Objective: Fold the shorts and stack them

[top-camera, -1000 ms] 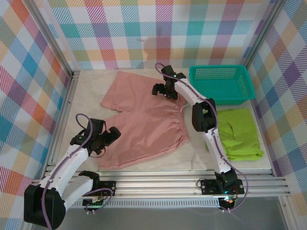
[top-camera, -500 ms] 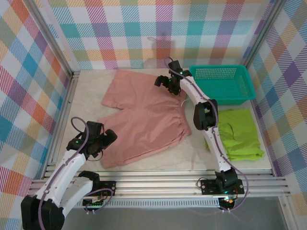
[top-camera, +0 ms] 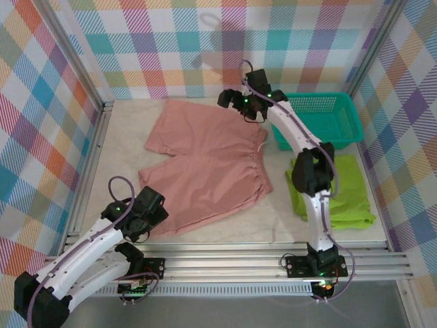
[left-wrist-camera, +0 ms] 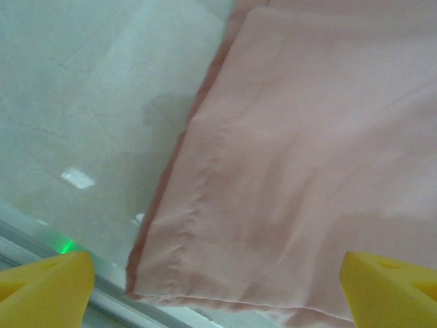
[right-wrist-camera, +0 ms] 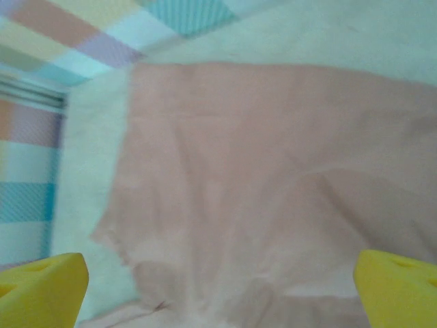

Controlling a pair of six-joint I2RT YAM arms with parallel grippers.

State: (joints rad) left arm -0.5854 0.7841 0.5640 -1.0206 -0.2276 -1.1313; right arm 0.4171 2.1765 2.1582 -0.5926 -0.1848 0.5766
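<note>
**Top view.** Shows the pink shorts (top-camera: 205,164) spread flat and open across the middle of the table (top-camera: 123,130), waistband to the right, both legs pointing left, with no fold in them yet. Places the green shorts (top-camera: 345,198) at the right, just near of the teal basket (top-camera: 341,102), drawn into a compact, roughly rectangular shape and partly hidden behind the right arm. Reads as already folded, though not with certainty. Puts the left gripper (top-camera: 154,217) at the near left corner of the pink shorts, over the hem of the near leg. Puts the right gripper (top-camera: 239,104) at the far right, above the far end of the waistband and beside the basket.

**Left wrist view.** Shows the left gripper (left-wrist-camera: 218,290) with jaws wide apart and nothing between them, looking down on the hem corner of the pink shorts (left-wrist-camera: 307,150), with bare table (left-wrist-camera: 82,89) to the left of the cloth. Cannot tell whether the tips touch the cloth.

**Right wrist view.** Shows the right gripper (right-wrist-camera: 218,287) likewise spread and empty above the pink shorts (right-wrist-camera: 259,178), with table (right-wrist-camera: 328,27) and checked wall (right-wrist-camera: 61,34) beyond.

**Status, as a judgement.** Roughly halfway.
- Done: apparently the folding of the green shorts.
- Left: taking hold of the pink shorts at two corners, folding them, then laying one pair on the other.
</note>
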